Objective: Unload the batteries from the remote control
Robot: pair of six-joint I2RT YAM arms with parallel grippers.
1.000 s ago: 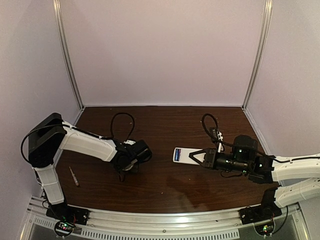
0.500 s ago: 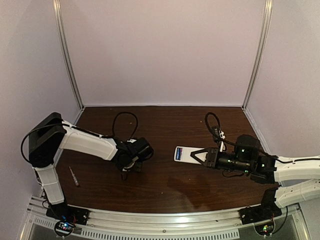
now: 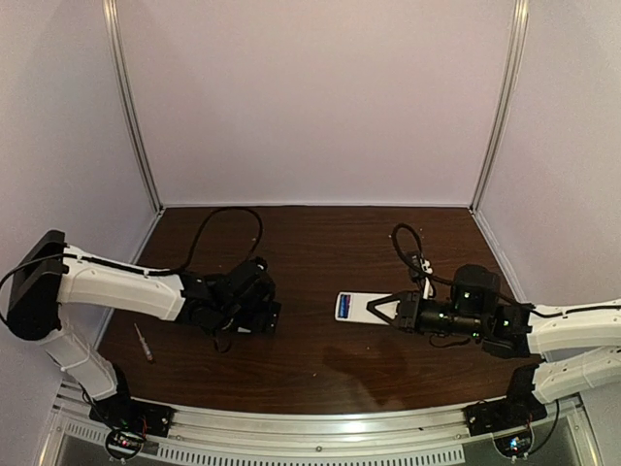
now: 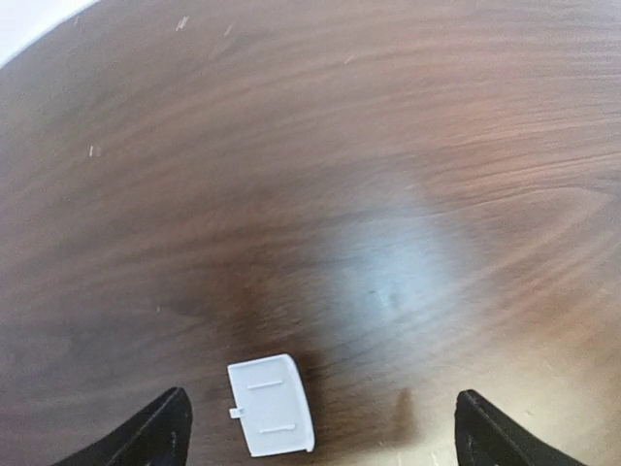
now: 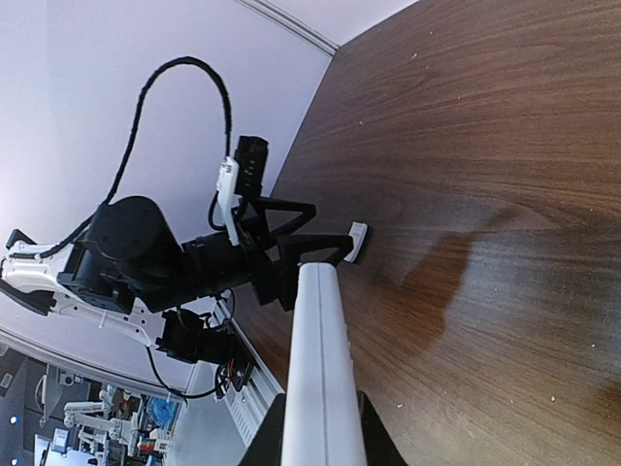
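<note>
A: Dark wood table (image 3: 310,379), pale lilac walls on three sides. Where does the job stand?

B: Partway, I'd judge. The remote control (image 3: 351,305) is right of centre, one end clamped in the right gripper (image 3: 376,307), whose jaws are narrow around it. A small white cover (image 4: 272,405) — likely the battery door — lies flat on the wood well apart from the remote. It sits under the left gripper (image 4: 320,413), whose jaws stand wide with nothing between them.

A: And the batteries?

B: I can't make them out. The remote's free end shows blue from above, but it's too small to tell a cell from bare compartment. So the door is off and the cells are not yet out, as far as I can judge.

A: Which way does it point?

B: Its long axis runs left to right across the table, roughly along the near edge. The blue end points toward the left arm. From the right wrist it shows edge-on, running straight away from the camera. Whether it rests on the wood or hangs just over it, I can't say.

A: Anything else?

B: A thin pale tool (image 3: 143,342) lies near the left arm's base — apart from everything.
</note>
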